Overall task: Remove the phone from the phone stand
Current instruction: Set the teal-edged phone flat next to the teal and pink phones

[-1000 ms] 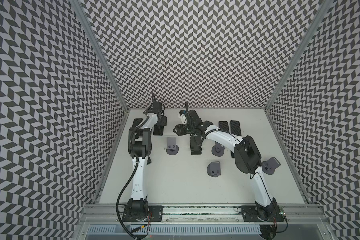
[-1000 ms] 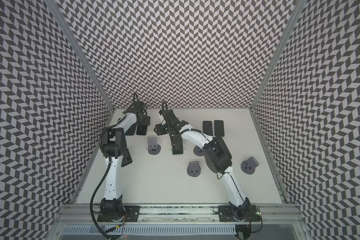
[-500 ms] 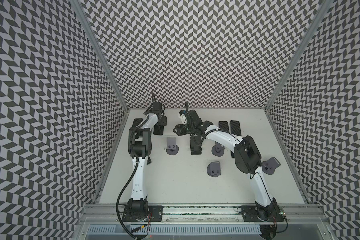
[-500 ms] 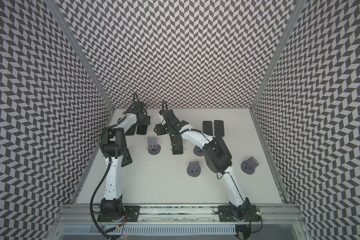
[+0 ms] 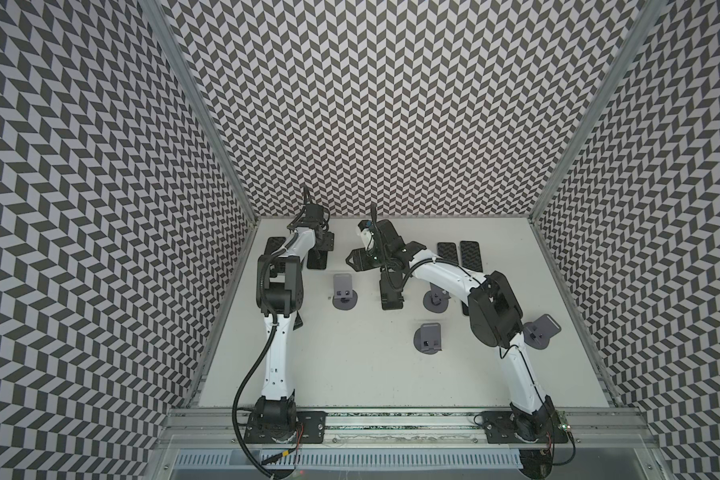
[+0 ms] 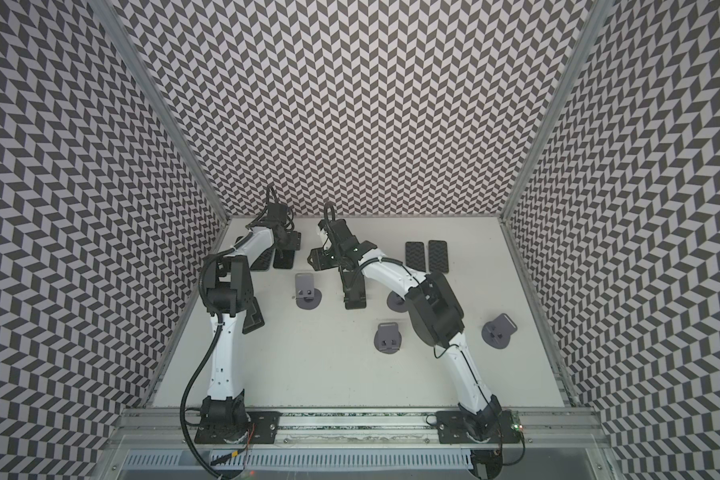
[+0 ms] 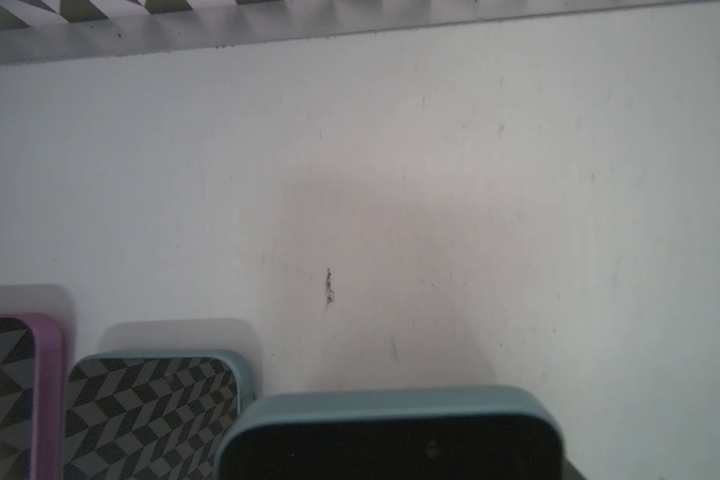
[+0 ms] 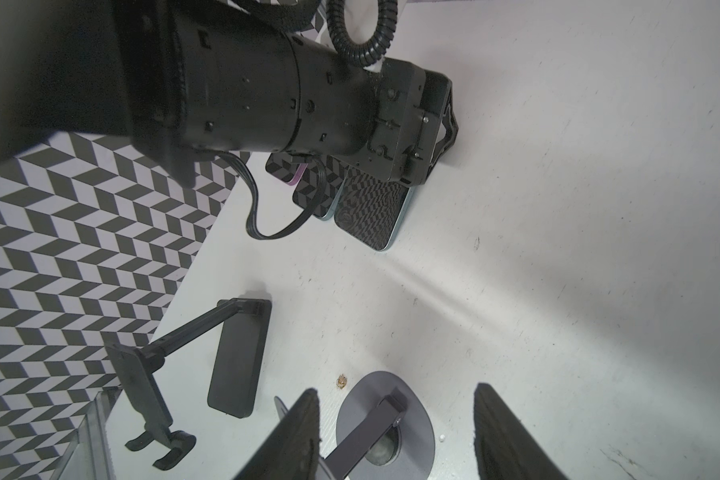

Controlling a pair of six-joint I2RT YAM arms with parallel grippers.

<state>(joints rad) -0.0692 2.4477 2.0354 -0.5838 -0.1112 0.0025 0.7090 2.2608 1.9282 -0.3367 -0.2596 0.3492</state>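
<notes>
A blue-cased phone (image 7: 391, 440) with a dark screen lies flat on the table at the back left, seen in both top views (image 5: 317, 259) (image 6: 284, 259) and in the right wrist view (image 8: 371, 208). My left gripper (image 5: 321, 248) sits right over its far end; its jaws are hidden. My right gripper (image 8: 396, 390) hovers open above a grey phone stand (image 8: 385, 424) (image 5: 344, 293) that carries nothing, and its fingers (image 8: 304, 419) touch nothing.
Beside the phone lie a second blue-cased phone (image 7: 154, 407) and a purple-cased one (image 7: 13, 374). Two more phones (image 5: 460, 255) lie at the back right. Grey stands (image 5: 428, 336) (image 5: 541, 330) and black stands (image 5: 391, 291) (image 8: 233, 357) dot the table. The back wall is close.
</notes>
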